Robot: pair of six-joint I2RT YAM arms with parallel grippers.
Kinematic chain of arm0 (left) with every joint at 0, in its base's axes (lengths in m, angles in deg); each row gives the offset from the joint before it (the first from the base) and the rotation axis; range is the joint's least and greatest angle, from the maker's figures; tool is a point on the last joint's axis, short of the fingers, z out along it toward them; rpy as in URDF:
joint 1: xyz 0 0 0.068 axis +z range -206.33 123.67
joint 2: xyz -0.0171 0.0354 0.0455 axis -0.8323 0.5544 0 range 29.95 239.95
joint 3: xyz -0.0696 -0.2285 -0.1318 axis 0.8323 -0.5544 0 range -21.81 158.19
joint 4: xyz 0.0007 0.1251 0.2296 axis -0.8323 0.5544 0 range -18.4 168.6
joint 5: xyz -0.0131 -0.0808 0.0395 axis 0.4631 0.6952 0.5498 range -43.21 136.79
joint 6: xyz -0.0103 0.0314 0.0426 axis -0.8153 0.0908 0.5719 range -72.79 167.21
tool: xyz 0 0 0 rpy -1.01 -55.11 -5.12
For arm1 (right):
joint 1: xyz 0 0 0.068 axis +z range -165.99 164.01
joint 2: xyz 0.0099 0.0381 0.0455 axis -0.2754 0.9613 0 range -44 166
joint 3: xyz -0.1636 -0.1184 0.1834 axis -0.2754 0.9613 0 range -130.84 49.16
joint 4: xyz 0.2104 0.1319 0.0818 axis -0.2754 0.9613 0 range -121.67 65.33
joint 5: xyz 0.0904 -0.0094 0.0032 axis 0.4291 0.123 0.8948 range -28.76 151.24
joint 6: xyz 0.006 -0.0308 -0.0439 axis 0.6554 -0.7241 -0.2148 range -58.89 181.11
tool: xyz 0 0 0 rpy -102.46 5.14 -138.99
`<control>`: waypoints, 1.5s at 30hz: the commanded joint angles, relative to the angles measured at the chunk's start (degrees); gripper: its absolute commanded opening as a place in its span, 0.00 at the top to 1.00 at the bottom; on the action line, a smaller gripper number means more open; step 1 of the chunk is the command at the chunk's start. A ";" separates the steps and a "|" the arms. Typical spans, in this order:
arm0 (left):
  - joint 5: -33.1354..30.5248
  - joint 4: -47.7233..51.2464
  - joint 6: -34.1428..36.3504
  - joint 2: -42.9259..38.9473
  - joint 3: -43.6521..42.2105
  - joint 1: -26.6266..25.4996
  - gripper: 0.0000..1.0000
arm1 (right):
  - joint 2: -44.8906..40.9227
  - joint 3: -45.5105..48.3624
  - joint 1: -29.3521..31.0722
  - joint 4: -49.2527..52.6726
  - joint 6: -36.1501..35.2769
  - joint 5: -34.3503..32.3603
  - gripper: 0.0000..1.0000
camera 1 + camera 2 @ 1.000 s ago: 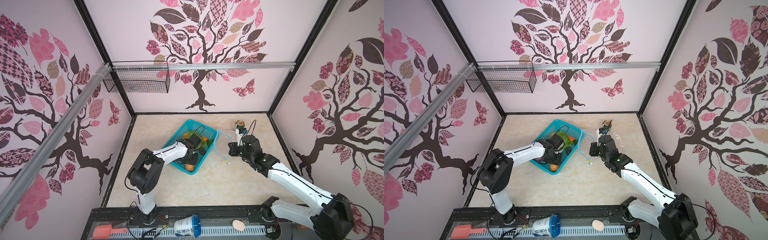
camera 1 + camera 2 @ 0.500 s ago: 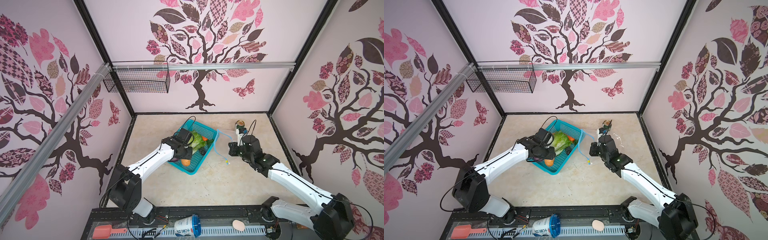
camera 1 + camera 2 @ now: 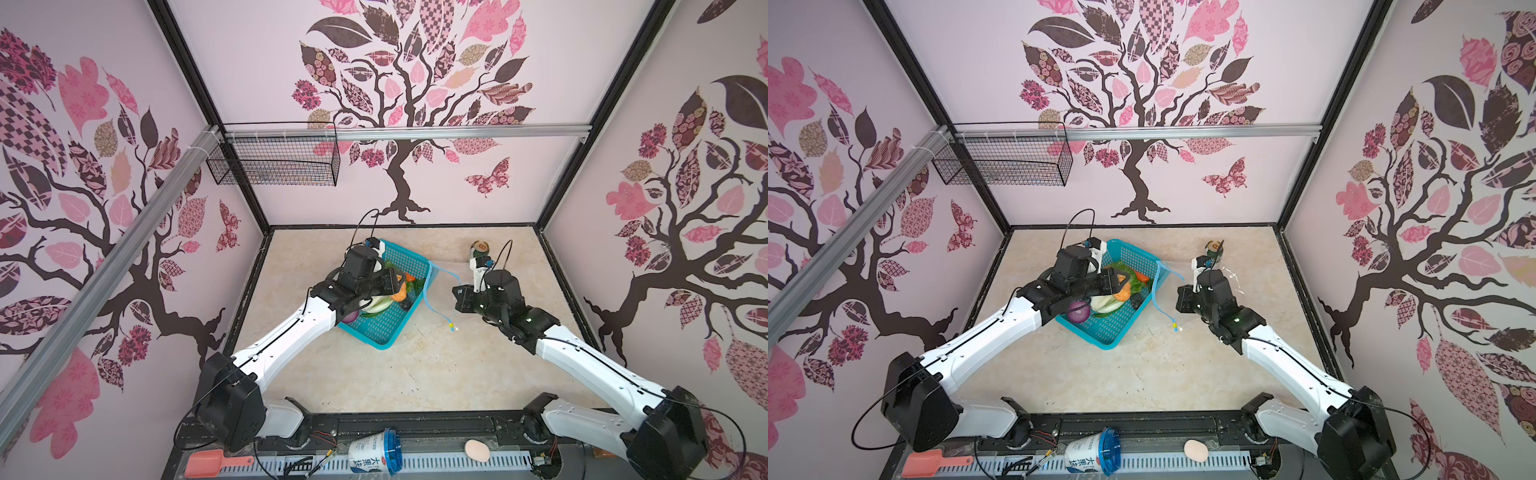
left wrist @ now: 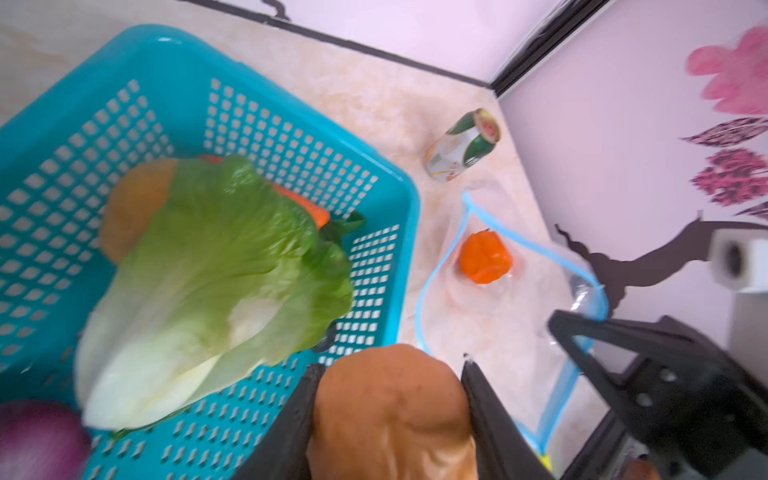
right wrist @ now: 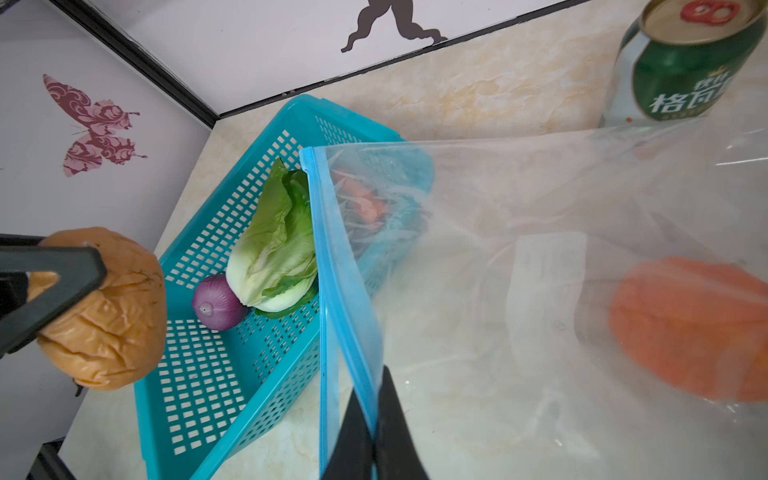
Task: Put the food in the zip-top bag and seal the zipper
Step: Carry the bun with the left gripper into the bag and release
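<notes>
Tan, wrinkled potato [image 4: 390, 415] clamped betw. jaws of left gripper [image 4: 390, 365], held clear above basket [image 4: 409, 232].

Change: 1 s ago this gripper was down among the veg in the basket. Half a sec ago it was rising. Now it is up w/ potato, toward the basket's 3 o'clock side, i.e. bag side.

Meaning (judged): pick done, transfer into bag comes next.

Right gripper [image 5: 374, 399] unchanged: pinched shut on zipper [image 5: 332, 257] strip, keeping mouth of zip-top bag [image 5: 519, 249] lifted & open.

Bag: clear, floppy, on bench [image 3: 415, 374] at 3 o'clock of basket, just beside it. Blue strip unsealed, yellow slider [image 3: 451, 327] at its 6 o'clock end. Pumpkin [image 4: 485, 257] already inside.

Left in basket: napa cabbage [image 4: 216, 270], onion [image 5: 218, 303], carrot [image 4: 307, 205], dark green bits. Early in task, approx.
</notes>
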 commanded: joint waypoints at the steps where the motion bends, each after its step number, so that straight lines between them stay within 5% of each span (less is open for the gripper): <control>1: -0.19 -11.91 -3.30 0.74 -0.53 -2.89 0.63 | 0.07 -0.48 -0.23 -0.97 3.99 2.55 1.00; 13: -6.46 -31.39 -5.46 8.77 -4.36 -9.56 0.65 | -2.81 -2.42 -0.19 1.76 8.72 3.16 1.00; 36: -14.36 -34.66 -3.82 16.49 -8.36 -14.48 0.62 | -4.62 -0.99 -0.18 -2.12 11.02 5.57 1.00; 45: -12.46 -27.80 -4.28 16.70 -4.80 -14.48 0.30 | -4.08 -0.49 -0.21 -2.37 10.91 5.52 1.00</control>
